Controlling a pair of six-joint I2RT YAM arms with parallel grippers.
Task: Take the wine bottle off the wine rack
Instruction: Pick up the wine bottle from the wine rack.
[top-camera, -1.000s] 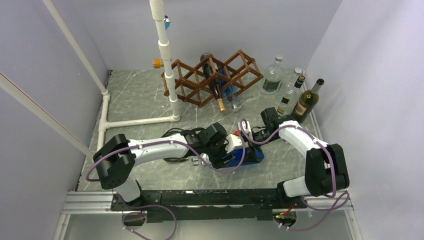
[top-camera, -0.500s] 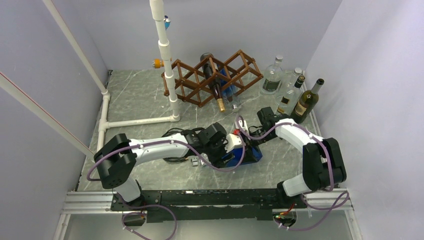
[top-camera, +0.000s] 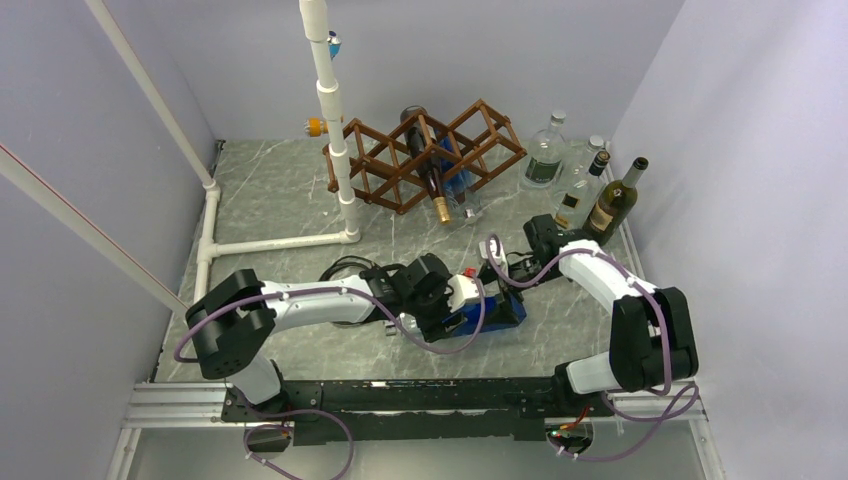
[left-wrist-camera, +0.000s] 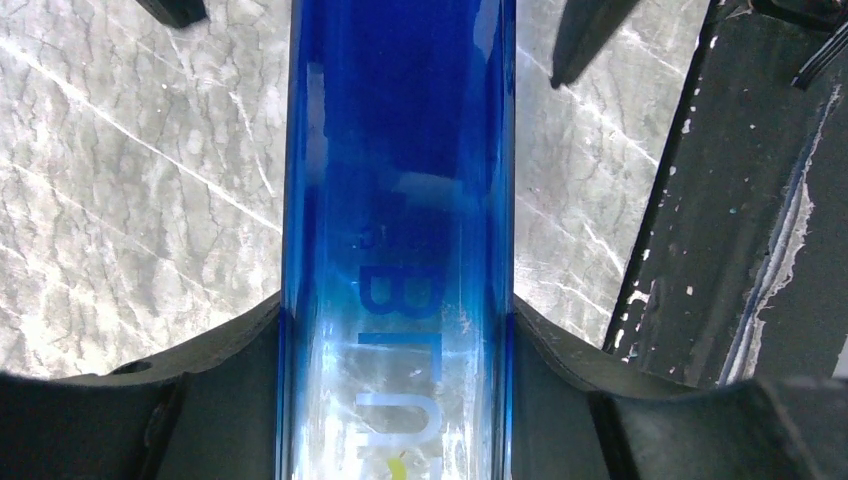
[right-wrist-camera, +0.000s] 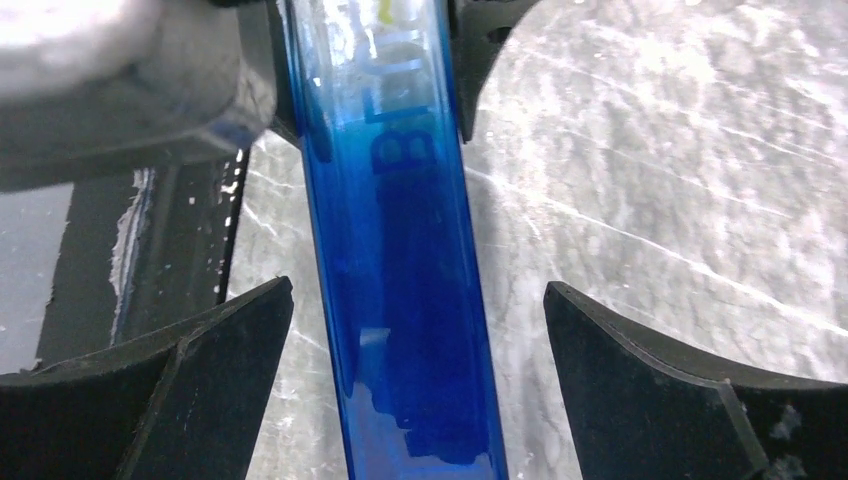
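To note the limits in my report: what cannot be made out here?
Blue glass bottle: both ends cut off by the wrist views' edges; top view, left claw covers most.
Its lettering: blurred and cut off by the frame edge, both wrist views.
Dark brown wooden lattice rack: left cells behind the white plastic pipe post, top view.

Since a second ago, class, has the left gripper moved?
Yes. The left gripper, holding the blue bottle, moved down slightly.
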